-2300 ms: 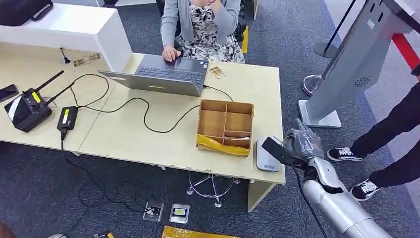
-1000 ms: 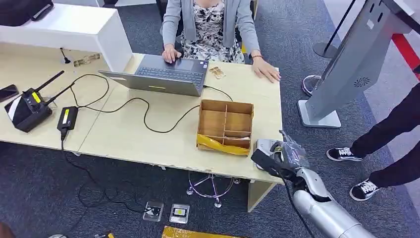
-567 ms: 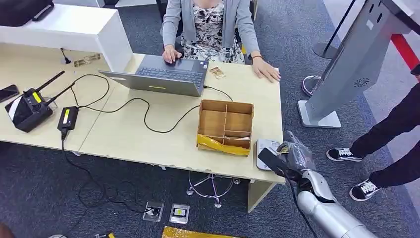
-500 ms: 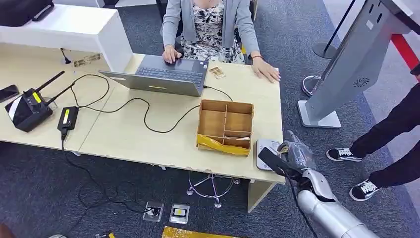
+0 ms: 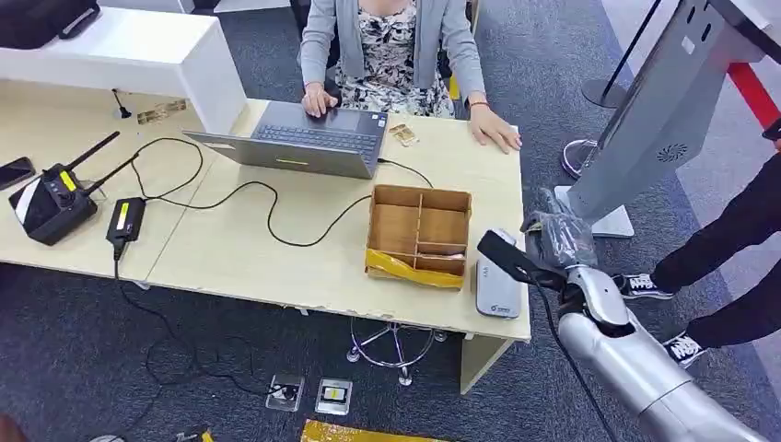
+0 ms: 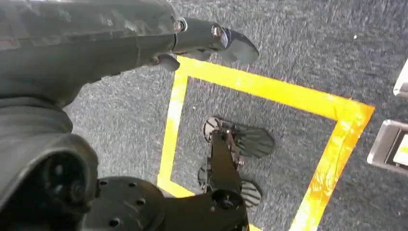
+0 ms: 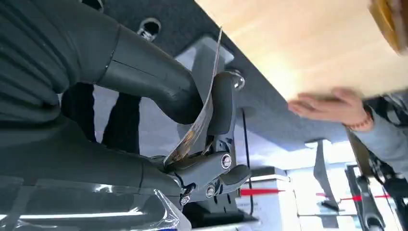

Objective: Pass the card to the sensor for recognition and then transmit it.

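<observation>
Now the sensor (image 5: 497, 287) lies uncovered near the box (image 5: 419, 236), while the right hand (image 5: 553, 241), pinching the card (image 7: 196, 115), has risen past the sensor's far end. Left hand (image 6: 96, 43) hangs, fingers unclear.

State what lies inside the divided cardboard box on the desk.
The cardboard box looks largely empty: bare compartments show, plus one small pale item in the lower-right compartment. Its yellow-taped near wall hides the nearest strip of floor.

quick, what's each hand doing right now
Left hand: hangs by the floor, holding nothing; open or closed cannot be told.
Right hand: pinching the card.
</observation>
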Controlling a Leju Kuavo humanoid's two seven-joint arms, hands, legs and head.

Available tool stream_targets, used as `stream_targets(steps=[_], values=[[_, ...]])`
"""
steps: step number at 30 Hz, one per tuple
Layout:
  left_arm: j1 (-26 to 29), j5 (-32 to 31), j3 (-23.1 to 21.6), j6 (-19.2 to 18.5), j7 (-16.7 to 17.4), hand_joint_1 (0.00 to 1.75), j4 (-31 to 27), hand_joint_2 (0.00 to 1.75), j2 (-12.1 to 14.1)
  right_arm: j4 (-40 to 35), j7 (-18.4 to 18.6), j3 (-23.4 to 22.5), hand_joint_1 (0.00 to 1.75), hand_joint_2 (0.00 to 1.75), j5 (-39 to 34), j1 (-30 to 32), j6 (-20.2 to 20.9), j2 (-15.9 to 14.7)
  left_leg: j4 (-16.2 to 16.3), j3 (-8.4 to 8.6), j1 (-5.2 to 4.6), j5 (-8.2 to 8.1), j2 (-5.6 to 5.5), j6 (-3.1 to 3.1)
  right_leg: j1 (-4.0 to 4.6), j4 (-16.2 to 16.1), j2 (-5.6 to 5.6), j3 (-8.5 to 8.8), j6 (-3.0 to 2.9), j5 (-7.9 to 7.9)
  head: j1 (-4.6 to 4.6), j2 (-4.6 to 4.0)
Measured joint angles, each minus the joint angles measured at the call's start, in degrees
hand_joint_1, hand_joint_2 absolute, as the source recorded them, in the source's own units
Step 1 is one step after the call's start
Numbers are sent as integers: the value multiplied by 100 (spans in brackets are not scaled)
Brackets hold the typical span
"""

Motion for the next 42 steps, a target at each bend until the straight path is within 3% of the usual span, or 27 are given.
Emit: stream_targets(steps=[13, 25, 34, 35, 36, 42], values=[[-169, -218, -17, 2, 127, 0, -9, 0, -39, -89, -20, -83, 175, 175, 398, -483, 109, 400, 0, -2, 0, 1, -1, 0, 0, 0, -3, -2, 0, 0, -2, 0], [-454, -341, -20, 120, 334, 0, -26, 0, -214, 763, -328, -179, 175, 175, 459, -967, -61, 1117, 0, -5, 1, 5, -3, -6, 1, 1, -3, -3, 0, 1, 0, 0], [-487, -339, -20, 122, 376, 0, -26, 0, -278, 1214, -424, -181, 175, 175, 461, -1125, -77, 1397, 0, -6, 1, 5, -2, -6, 1, 1, -3, -8, 0, 0, -2, 0], [-488, -345, -20, 122, 376, 0, -26, 0, -282, 1255, -442, -184, 0, 175, 465, -1142, -99, 1408, 0, -7, 1, 5, -2, -6, 1, 1, -3, -8, 0, 0, 0, 0], [-490, -367, -20, 120, 378, 0, -26, 0, -284, 1314, -477, -186, 0, 0, 470, -1158, -125, 1440, 0, -7, 1, 5, -2, -6, 1, 1, -3, -8, 0, 0, 0, 0], [-511, -432, -20, 120, 378, 0, -26, 0, -291, 1578, -680, -284, 0, 0, 474, -1181, -160, 1536, 0, -7, 1, 5, -2, -6, 1, 1, -2, -9, 0, 0, -4, 0]])
